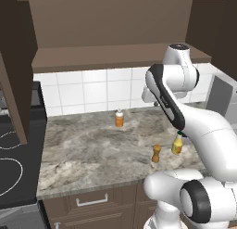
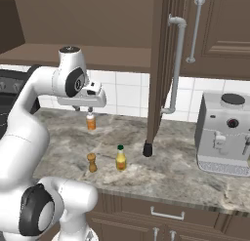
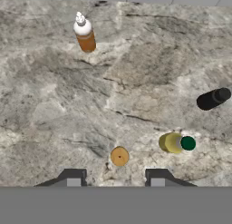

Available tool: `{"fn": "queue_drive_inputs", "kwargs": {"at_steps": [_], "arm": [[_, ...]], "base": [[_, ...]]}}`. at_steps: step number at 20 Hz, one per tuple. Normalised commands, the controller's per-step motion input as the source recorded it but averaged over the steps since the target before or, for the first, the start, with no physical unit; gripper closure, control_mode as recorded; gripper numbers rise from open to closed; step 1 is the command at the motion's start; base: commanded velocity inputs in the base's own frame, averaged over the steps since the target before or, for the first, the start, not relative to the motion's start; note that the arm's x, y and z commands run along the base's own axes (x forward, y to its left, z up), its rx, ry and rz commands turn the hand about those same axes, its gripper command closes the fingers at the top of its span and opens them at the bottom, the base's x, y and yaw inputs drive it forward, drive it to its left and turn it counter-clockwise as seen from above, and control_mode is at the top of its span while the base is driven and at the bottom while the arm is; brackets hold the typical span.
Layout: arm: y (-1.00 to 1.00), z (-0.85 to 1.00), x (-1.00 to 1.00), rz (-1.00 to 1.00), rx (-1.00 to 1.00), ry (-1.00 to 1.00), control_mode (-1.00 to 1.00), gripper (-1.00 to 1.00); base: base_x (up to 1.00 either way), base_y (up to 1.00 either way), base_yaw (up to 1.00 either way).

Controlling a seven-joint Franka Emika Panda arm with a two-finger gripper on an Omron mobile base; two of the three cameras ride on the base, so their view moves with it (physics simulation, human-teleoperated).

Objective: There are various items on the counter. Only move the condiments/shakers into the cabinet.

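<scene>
On the counter [image 1: 92,149] stand a slim yellow squeeze bottle [image 1: 177,144] [image 2: 120,158] [image 3: 174,143] with a green cap and a small brown shaker [image 1: 157,153] [image 2: 92,162] [image 3: 119,156] just left of it. A black shaker [image 2: 147,149] [image 3: 213,99] stands further right, at the foot of the open cabinet door. My gripper [image 2: 77,108] [image 3: 114,177] hangs high above the counter and points down, its fingers apart with nothing between them. The brown shaker lies just ahead of the tips in the hand view. The cabinet [image 1: 115,56] [image 2: 107,57] is open above, its shelf bare.
An orange bottle [image 1: 119,118] [image 2: 91,121] [image 3: 84,35] with a white top stands near the tiled back wall. A grey coffee machine [image 2: 227,132] sits at the counter's right end. A stove [image 1: 14,163] borders the left. The open cabinet doors [image 2: 161,64] [image 1: 14,61] hang down on both sides.
</scene>
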Motion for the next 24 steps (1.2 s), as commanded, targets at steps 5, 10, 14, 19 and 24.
{"fn": "queue_drive_inputs", "kwargs": {"at_steps": [5, 10, 14, 19, 24], "arm": [[-0.01, -0.14, -0.31, 0.0, 0.0, 0.0, -1.0, -1.0], [-0.04, -0.45, -0.6, 0.0, 0.0, 0.0, -1.0, -1.0], [0.0, -0.58, -0.3, 0.0, 0.0, 0.04, -1.0, -1.0], [0.0, -0.41, -0.23, 0.0, 0.01, 0.0, -1.0, -1.0], [0.0, -0.21, -0.09, 0.0, -0.02, -0.06, -1.0, -1.0]], "base": [[0.0, 0.0, 0.0], [0.0, 0.0, 0.0], [0.0, 0.0, 0.0], [0.0, 0.0, 0.0], [0.0, 0.0, 0.0]]}}
